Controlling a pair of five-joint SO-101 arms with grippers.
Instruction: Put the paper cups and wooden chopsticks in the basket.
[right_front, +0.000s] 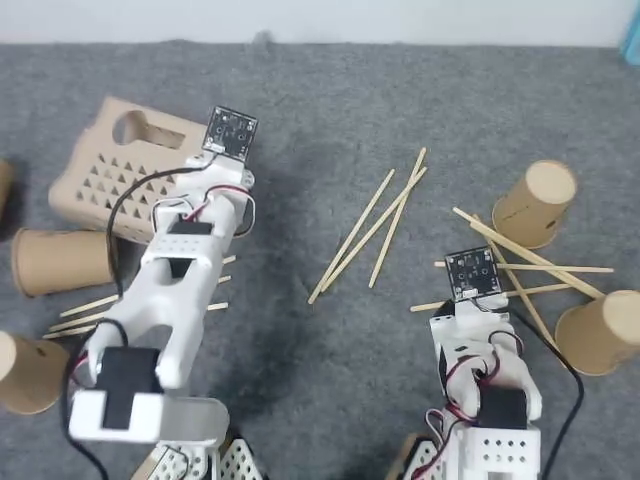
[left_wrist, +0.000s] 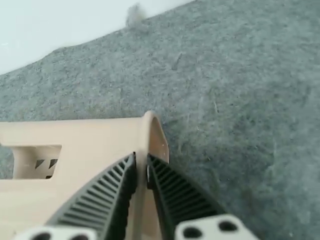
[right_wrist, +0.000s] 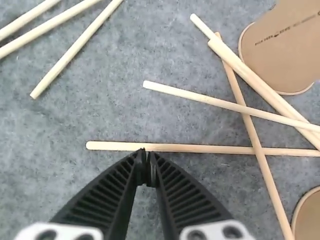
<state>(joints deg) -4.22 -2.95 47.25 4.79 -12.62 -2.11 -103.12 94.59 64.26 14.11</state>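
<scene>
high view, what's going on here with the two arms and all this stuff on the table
Two robot arms are meant to collect cups and chopsticks into the basket, which appears tipped on its side. The left gripper is shut at the basket's rim; whether it grips the rim is unclear. The right gripper is shut and empty, its tips at a chopstick lying flat. Paper cups and more chopsticks lie scattered on the grey table.
</scene>
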